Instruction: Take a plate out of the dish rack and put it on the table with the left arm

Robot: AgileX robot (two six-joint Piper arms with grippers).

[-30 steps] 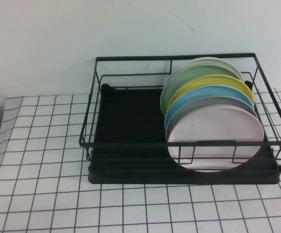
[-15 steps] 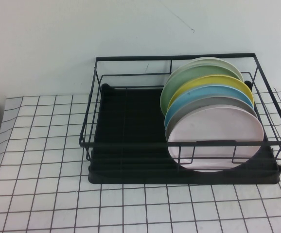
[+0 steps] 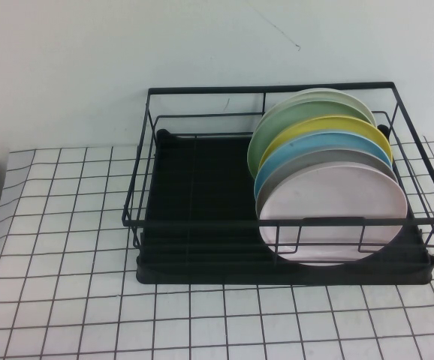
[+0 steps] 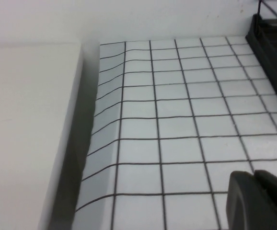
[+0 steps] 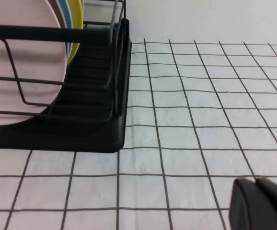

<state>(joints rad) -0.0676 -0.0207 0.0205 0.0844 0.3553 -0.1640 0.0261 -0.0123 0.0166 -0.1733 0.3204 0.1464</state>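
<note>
The pale pink plate (image 3: 333, 214) stands on edge at the front of a row of plates in the right half of the black wire dish rack (image 3: 202, 270). The rack sits on the grid-cloth table (image 3: 67, 300). Neither arm shows in the high view. In the left wrist view my left gripper (image 4: 254, 174) is shut and empty, low over bare cloth, with a corner of the rack (image 4: 272, 43) well beyond it. In the right wrist view my right gripper (image 5: 256, 182) is shut and empty over the cloth, apart from the rack (image 5: 95, 129) and the pink plate (image 5: 23, 62).
Behind the pink plate stand a grey plate (image 3: 330, 160), a light blue plate (image 3: 307, 148), a yellow plate (image 3: 337, 126), a green plate (image 3: 288, 120) and a white one (image 3: 330, 93). The rack's left half holds nothing. A white raised block (image 4: 28, 134) borders the table's left edge.
</note>
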